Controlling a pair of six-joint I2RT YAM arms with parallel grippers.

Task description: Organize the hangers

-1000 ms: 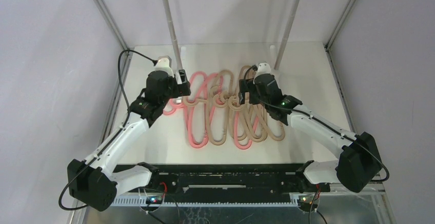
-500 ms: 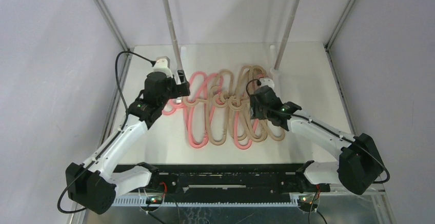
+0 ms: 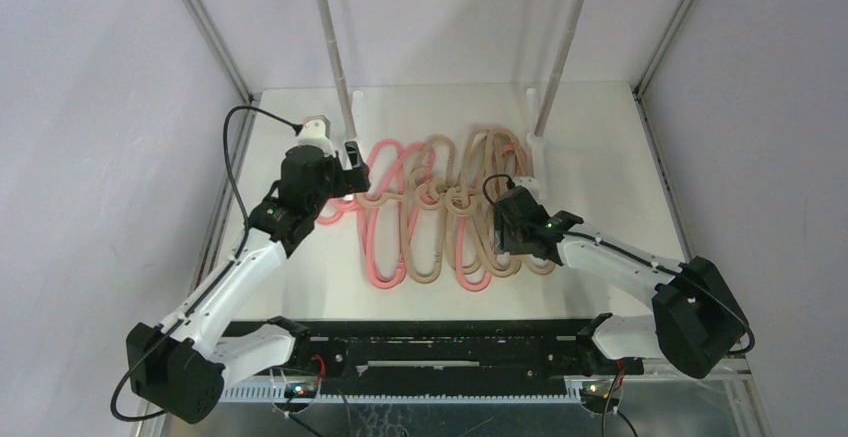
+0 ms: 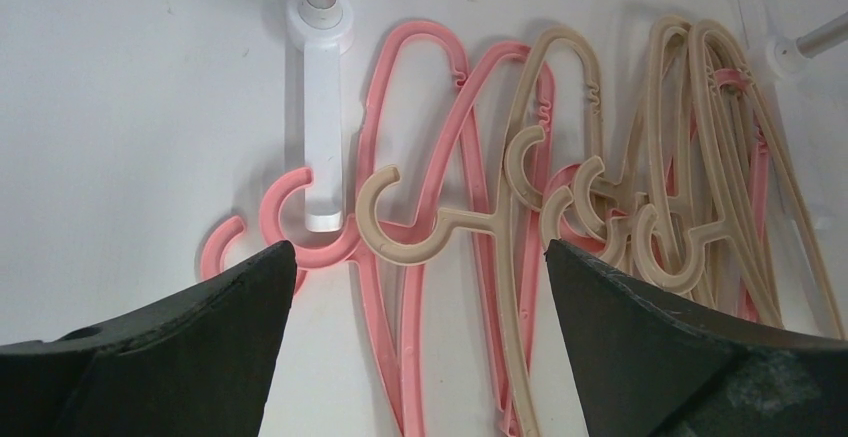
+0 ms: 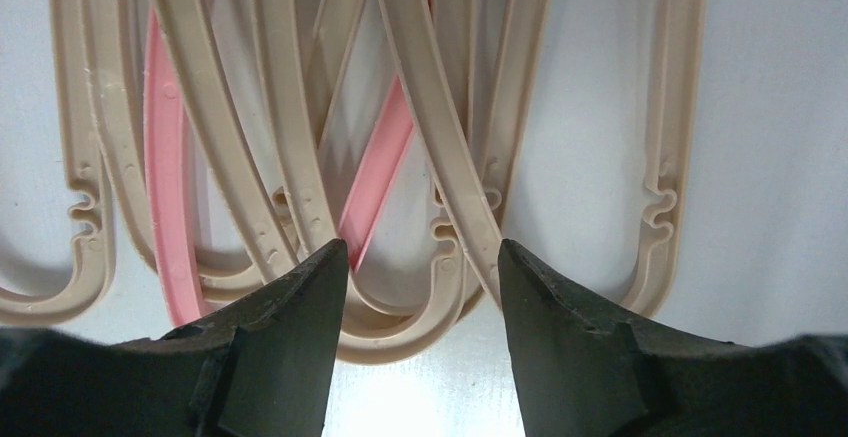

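Roughly eight hangers (image 3: 440,212), pink and beige, lie overlapped on the table (image 3: 600,157) near two rack poles (image 3: 331,47); the left gripper (image 4: 415,247) gapes above them, the right gripper (image 5: 417,252) straddles beige loops, grip unclear

About four pink hangers (image 4: 425,29), four beige hangers (image 5: 678,77)

Hangers (image 3: 437,195) lie overlapped mid-frame on the table (image 3: 600,137), two poles (image 3: 332,47) behind them near the top; left gripper (image 3: 349,165) at their left edge, right gripper (image 3: 506,234) over their lower right.
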